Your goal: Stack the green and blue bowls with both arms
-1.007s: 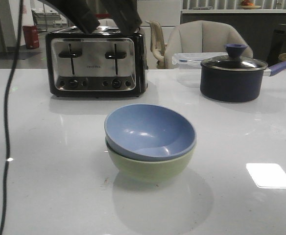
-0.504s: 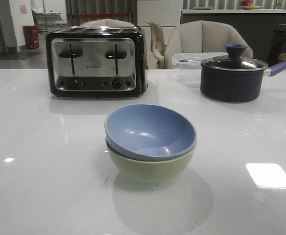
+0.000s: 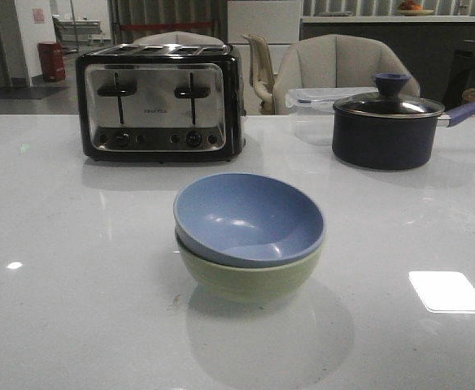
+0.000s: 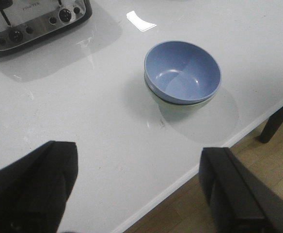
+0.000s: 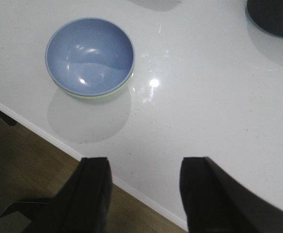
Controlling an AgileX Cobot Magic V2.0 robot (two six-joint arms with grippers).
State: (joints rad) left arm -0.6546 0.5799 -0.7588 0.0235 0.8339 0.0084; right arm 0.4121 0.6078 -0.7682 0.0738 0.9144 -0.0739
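Observation:
The dusty blue bowl point(image 3: 250, 218) sits nested inside the pale green bowl point(image 3: 250, 279) in the middle of the white table. The stack also shows in the left wrist view, blue bowl point(image 4: 182, 71) over green bowl point(image 4: 180, 108), and in the right wrist view, blue bowl point(image 5: 89, 56) over a sliver of green bowl point(image 5: 100, 97). My left gripper point(image 4: 139, 187) is open and empty, high over the table's front edge. My right gripper point(image 5: 144, 191) is open and empty, also above the front edge. Neither arm shows in the front view.
A chrome and black toaster point(image 3: 161, 101) stands at the back left. A dark saucepan point(image 3: 386, 130) with glass lid and purple handle stands at the back right, a clear plastic box point(image 3: 315, 104) behind it. Chairs stand beyond the table. The table edge point(image 4: 214, 150) borders wooden floor.
One second ago a black arm and its cable showed at the top and left of the front view. They have left that view. The bowls have not moved.

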